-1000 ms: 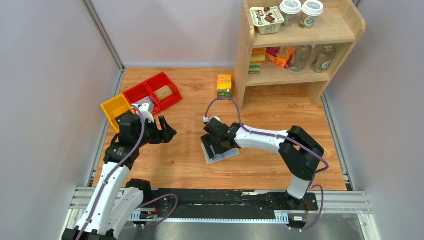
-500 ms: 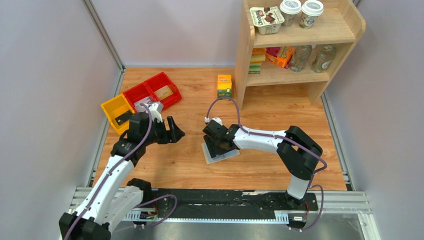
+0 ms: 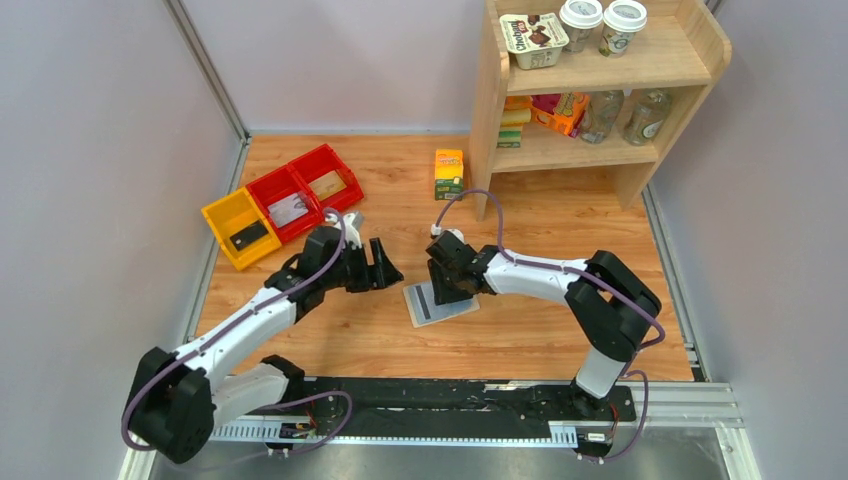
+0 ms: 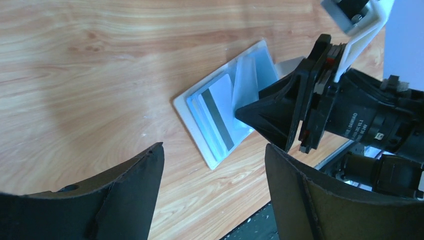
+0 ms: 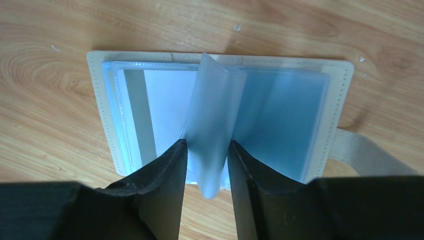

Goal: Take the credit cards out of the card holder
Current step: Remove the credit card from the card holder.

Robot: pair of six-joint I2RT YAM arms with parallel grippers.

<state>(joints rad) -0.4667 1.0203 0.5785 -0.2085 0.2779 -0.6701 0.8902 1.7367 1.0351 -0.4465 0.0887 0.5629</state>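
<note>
Left jaws neared; right jaws closing on card holder (image 5: 285, 115)

both grippers are meeting at a flat, pale, spread-open card holder (image 3: 428, 306)
the right gripper (image 3: 449, 287) is touching its right part; the left gripper (image 3: 389, 268) is hovering nearby above the wooden table (image 3: 520, 335).

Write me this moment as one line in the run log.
card holder: lying open | right jaws: closing on its upright clear sleeve | left jaws: open, hovering apart from holder | striped card: in holder, not yet removed
</note>
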